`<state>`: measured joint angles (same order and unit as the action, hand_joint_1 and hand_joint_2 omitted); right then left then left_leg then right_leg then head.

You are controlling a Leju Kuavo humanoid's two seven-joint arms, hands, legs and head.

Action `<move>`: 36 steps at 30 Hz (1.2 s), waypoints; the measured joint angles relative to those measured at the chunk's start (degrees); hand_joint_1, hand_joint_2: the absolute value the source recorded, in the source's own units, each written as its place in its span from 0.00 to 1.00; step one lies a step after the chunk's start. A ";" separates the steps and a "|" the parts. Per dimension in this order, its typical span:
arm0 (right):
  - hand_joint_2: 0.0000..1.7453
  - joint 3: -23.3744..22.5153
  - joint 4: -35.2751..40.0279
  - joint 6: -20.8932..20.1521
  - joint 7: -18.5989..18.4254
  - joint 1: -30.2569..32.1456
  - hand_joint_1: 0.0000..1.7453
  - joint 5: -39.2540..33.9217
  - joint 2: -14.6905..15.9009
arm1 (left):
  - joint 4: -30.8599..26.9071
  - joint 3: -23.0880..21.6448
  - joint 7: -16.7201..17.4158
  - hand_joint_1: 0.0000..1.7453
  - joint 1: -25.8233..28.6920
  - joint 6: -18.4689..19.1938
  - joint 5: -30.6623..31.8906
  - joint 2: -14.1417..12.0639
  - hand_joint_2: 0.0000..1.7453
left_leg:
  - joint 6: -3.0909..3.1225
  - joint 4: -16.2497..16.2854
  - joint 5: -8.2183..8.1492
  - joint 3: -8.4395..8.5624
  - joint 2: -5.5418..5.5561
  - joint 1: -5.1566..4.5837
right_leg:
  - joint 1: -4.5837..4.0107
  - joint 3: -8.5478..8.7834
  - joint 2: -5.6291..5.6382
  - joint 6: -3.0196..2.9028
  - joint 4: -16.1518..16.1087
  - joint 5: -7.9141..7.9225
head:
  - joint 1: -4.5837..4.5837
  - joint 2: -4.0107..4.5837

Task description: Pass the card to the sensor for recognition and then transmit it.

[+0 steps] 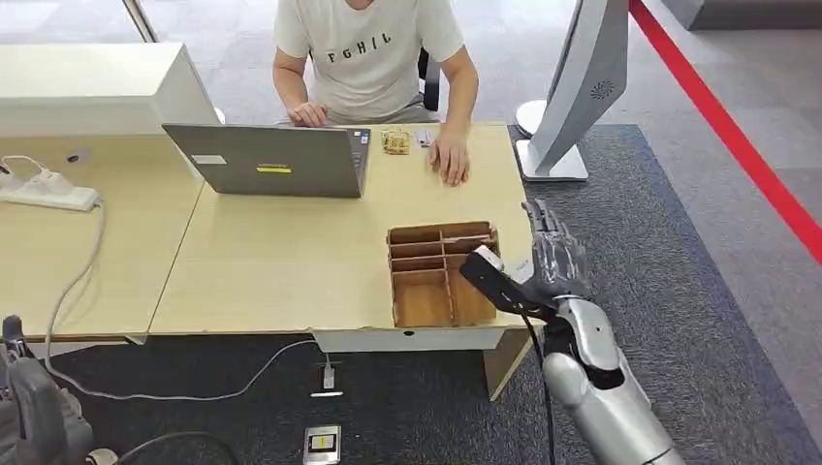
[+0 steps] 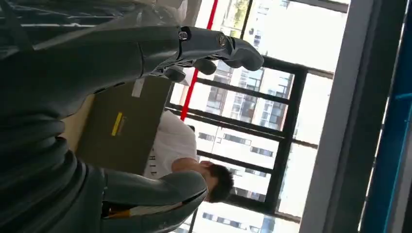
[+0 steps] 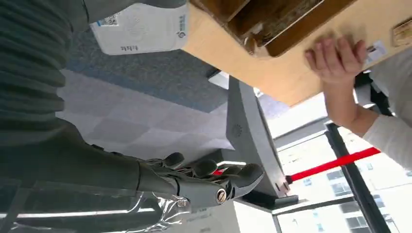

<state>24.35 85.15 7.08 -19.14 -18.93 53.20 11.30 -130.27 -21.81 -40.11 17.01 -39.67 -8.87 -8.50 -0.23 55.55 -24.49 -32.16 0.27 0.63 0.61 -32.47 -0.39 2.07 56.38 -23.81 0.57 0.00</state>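
1. Tabletop of pale wood fills the middle of the head view, with grey carpet on its right.
2. Person in a white T-shirt sits at the far edge, one hand on the laptop and the other hand flat on the wood.
3. Grey upright panel stands on its base just off the table's far right corner.
4. Grey laptop stands open, lid back toward the robot.
5. Cardboard divider box sits at the near right corner of the table.
6. Right hand is raised just beside the box, off the table's right edge, fingers stretched out and slightly apart.
7. Left hand hangs low on the left, fingers extended with tips lightly bent, nothing in it.
8. White card is at the table's edge close against the right thumb; I cannot tell whether the thumb grips it.
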 joint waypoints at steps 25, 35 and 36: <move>1.00 5.64 -21.14 8.74 0.96 -7.61 0.00 7.96 -8.65 | 0.24 0.00 0.29 0.00 1.31 0.00 1.55 1.05 1.00 | 0.00 0.00 0.00 0.00 0.00 -0.01 | 0.00 -0.01 -0.02 0.00 0.00 -0.02 | 0.00 0.00; 1.00 5.64 -29.15 9.60 1.33 -11.40 0.00 10.69 -11.30 | 0.77 0.00 0.63 0.00 1.62 0.00 2.67 1.51 1.00 | 0.00 0.00 0.00 0.00 -0.01 0.00 | 0.00 -0.02 -0.02 0.00 0.00 -0.02 | 0.00 0.00; 1.00 5.64 -29.46 9.59 1.33 -11.59 0.00 10.82 -11.39 | 0.76 0.00 0.63 0.00 1.76 0.00 2.78 1.60 1.00 | 0.00 0.00 0.00 0.00 -0.01 0.00 | 0.00 -0.03 -0.02 0.00 0.00 -0.02 | 0.00 0.00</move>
<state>29.99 55.69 16.68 -17.81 -30.52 64.02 -0.09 -129.50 -21.81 -39.47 18.77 -39.67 -6.10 -6.91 -0.23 55.56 -24.49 -32.16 0.26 0.63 0.61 -32.50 -0.41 2.06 56.38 -23.83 0.57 0.00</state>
